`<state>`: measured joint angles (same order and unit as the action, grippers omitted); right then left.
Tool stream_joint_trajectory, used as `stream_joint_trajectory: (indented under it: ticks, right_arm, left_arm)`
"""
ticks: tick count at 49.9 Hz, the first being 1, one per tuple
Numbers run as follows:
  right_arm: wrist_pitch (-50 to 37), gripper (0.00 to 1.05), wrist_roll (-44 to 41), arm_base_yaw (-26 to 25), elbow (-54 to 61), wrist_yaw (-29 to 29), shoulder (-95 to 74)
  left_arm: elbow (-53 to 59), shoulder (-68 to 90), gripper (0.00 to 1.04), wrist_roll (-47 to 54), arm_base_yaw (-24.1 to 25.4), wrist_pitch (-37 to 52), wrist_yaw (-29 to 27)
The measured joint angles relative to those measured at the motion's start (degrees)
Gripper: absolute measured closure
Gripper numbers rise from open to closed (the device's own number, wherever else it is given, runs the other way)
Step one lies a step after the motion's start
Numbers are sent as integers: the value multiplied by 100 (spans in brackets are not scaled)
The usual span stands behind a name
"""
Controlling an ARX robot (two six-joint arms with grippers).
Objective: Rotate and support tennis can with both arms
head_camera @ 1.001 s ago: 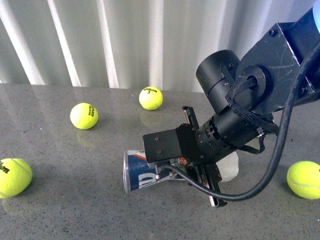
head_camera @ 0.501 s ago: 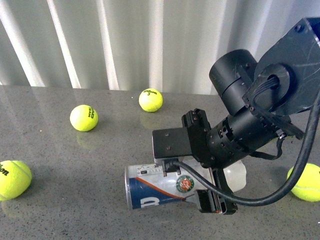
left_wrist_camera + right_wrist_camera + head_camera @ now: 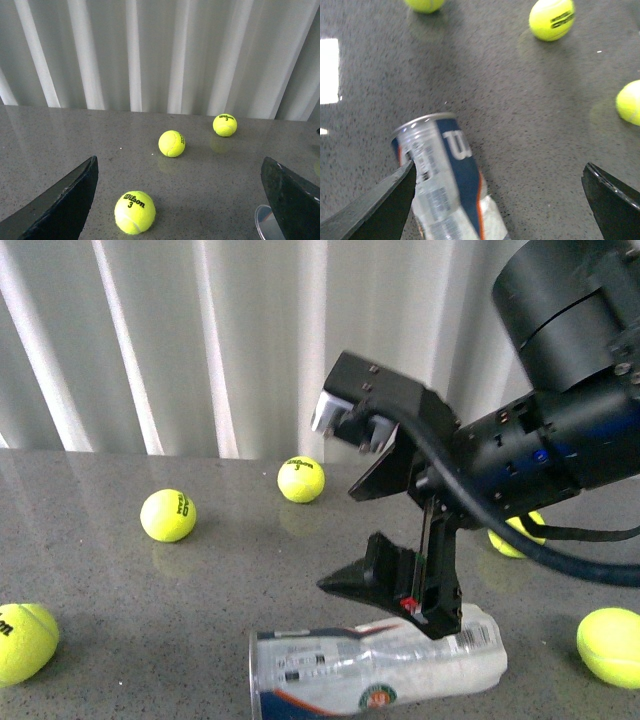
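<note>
The left gripper (image 3: pixel 179 170), seen only from its own wrist camera, hangs with its two black wedge-shaped fingers (image 3: pixel 65 205) spread wide and holding nothing above a grey speckled tabletop (image 3: pixel 100 580). It faces a white ribbed backdrop (image 3: pixel 150 340). In the front view, a yellow-green felt tennis ball (image 3: pixel 20 642) sits at the tabletop's left edge. A second ball (image 3: pixel 168 515) lies further back, and a third ball (image 3: pixel 301 480) rests near the backdrop. Right of these, at the near edge of the tabletop, the clear plastic tennis can (image 3: pixel 380 675) lies on its side. Its metal-rimmed end points left, and the navy-and-white label shows a round emblem on the side facing the camera. The bulky black right arm (image 3: pixel 560 440) reaches in from the right, trailing a thick black cable (image 3: pixel 500 530). It carries the right gripper (image 3: pixel 337 540) over the can with its fingers parted and clamping nothing. Whether the lower finger touches the plastic cannot be told. From the right wrist camera, the can (image 3: pixel 445 185) shows close beside one finger (image 3: pixel 380 205) and well apart from the other. A fourth ball (image 3: pixel 508 540) is partly hidden behind the arm. A fifth ball (image 3: pixel 610 645) lies at the right edge, near the can's far end.
</note>
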<state>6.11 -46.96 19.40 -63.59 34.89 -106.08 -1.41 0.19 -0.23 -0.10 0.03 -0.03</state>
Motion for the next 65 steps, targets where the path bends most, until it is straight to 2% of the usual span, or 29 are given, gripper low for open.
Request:
stream_joint_trajectory:
  ticks: [6,9,10,12,14,20,23,25,28,30,34,50,65]
  right_arm:
    - [-1174,7,1451,-192,570,-444,669]
    - [-1954,7,2671,-378,951,-1464,1093]
    - [-1976,7,2756,-409,988,-1547,1152]
    - [-2002,7,3460,-514,1113,-2240,1346]
    - [-2002,7,3974,-597,1191,-2691,1464]
    - [-2006,7,4760,-728,1250,-2931,1510]
    - [-2907,13,4754,-660,1558,-3574,1456]
    - [-3928,20,4723,-645,1961,-4186,1447]
    - [-5143,30,4719,-671,2566,-4548,1534]
    - [-5775,40,4717,-743,2979,-4568,1725]
    - [-6153,52,4717,-859,3405,-4498,2096]
    - [-6273,102,4695,-1241,4715,-4127,3209]
    - [-5873,101,4695,-1574,5554,-3810,4446]
  left_arm:
    - [0,0,7,0,0,0,2]
    - [0,0,7,-2,0,0,2]
    - [0,0,7,0,0,0,2]
    - [0,0,7,0,0,0,2]
    - [0,0,7,0,0,0,-4]
    - [0,-7,7,0,0,0,4]
    - [0,-4,7,0,0,0,4]
    - [0,-4,7,-2,0,0,7]
    - [0,-9,7,-2,-2,0,0]
    - [0,-7,7,-2,0,0,-20]
    - [0,-7,7,-2,0,0,-15]
    - [0,-7,7,-2,0,0,-2]
    - [0,-7,7,-2,0,0,0]
